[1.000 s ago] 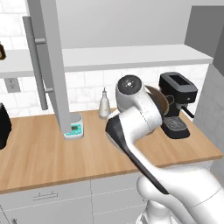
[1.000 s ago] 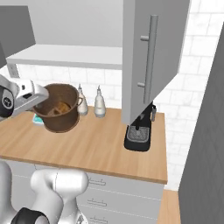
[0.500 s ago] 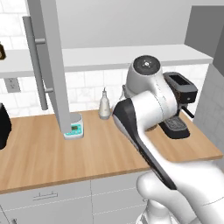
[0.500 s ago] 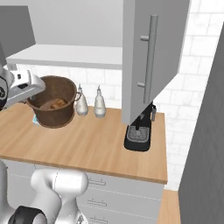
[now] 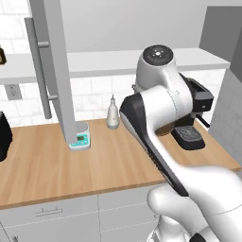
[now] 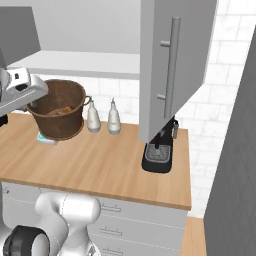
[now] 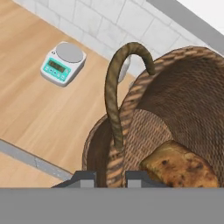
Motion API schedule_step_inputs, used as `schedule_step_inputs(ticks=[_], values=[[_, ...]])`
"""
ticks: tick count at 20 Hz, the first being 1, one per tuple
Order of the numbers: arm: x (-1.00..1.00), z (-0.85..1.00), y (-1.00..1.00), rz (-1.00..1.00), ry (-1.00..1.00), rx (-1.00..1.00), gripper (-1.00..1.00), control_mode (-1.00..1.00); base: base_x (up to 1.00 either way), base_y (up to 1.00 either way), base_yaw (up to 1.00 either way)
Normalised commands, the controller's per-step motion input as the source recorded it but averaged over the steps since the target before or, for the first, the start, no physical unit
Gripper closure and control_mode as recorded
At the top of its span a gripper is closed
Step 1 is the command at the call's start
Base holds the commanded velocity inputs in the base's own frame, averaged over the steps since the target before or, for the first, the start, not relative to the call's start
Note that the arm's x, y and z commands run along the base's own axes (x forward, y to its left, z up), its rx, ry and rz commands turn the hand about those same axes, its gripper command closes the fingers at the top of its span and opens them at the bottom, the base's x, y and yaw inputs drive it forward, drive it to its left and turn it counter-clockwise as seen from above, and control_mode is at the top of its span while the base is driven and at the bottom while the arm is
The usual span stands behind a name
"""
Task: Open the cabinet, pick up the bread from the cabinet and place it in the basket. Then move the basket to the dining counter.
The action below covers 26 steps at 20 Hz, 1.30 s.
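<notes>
My gripper (image 7: 110, 178) is shut on the rim of the dark brown basket (image 7: 179, 96), with one fingertip on each side of the woven wall just below a loop handle (image 7: 116, 83). The golden bread (image 7: 181, 167) lies inside the basket at the bottom. From the right base view the basket (image 6: 56, 107) hangs a little above the wood worktop, with my gripper (image 6: 36, 99) at its left rim. The cabinet stands open, with its doors (image 6: 172, 65) (image 5: 52, 71) swung out and a jar on the pale shelf (image 6: 75, 62). The dining counter is out of view.
A white-and-teal scale (image 7: 63, 63) (image 5: 79, 137) sits on the worktop (image 6: 100, 160), to the side of the basket. Two small bottles (image 6: 93, 117) (image 6: 114, 119) stand by the tiled wall. A black coffee machine (image 6: 159, 150) stands under the right door. Grey drawers (image 5: 52, 210) run below the worktop.
The basket has risen off the worktop and drifted slightly left in the right base view, held in my gripper. My arm has swung up and to the right in the left base view.
</notes>
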Motion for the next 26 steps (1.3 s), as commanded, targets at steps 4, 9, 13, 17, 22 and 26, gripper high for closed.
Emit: schedule_step_inputs(ticks=[4,9,13,17,22,26], values=[[0.00,0.02,0.00,0.00,0.04,-0.07,1.00,-1.00,0.00,0.00,0.00],[0.00,0.00,0.06,0.00,0.00,0.00,1.00,-1.00,0.00,0.00,0.00],[-0.06,-0.01,0.01,0.00,0.00,0.00,1.00,1.00,-0.67,0.00,0.00],[0.00,0.00,0.00,0.00,0.00,0.00,1.00,1.00,-1.00,0.00,0.00],[0.00,0.00,0.00,0.00,0.00,0.00,1.00,1.00,-1.00,-0.01,0.09],[0.00,0.00,0.00,0.00,0.00,0.00,1.00,1.00,-0.90,0.00,0.48]])
